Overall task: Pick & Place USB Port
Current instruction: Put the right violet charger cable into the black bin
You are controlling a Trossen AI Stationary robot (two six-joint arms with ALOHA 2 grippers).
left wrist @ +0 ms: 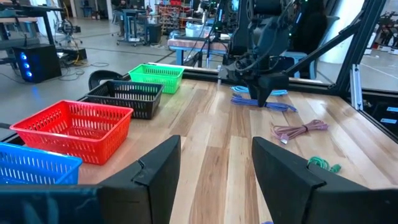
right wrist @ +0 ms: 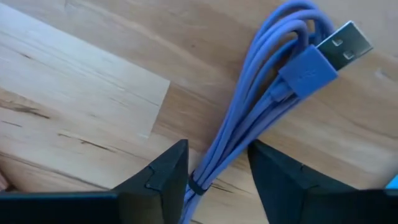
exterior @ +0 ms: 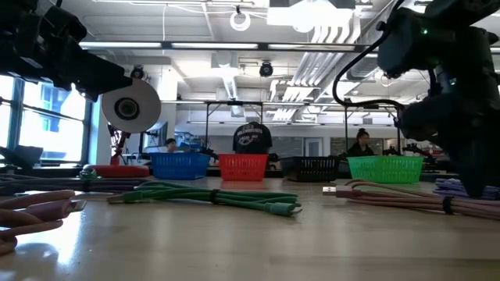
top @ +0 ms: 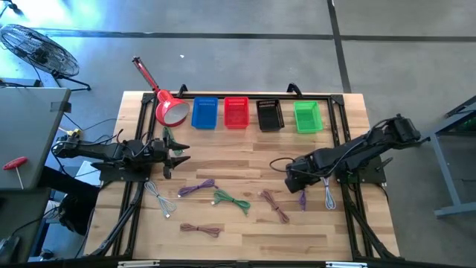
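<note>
Purple is the cable you are after: it lies bundled on the wooden table near the right side, with its USB plug showing. Your right gripper is down over it, fingers either side of the bundle, with a gap on each side, not clamped. Your left gripper waits at the table's left side, fingers apart and empty. Blue basket, red basket, black basket and green basket line the far edge.
</note>
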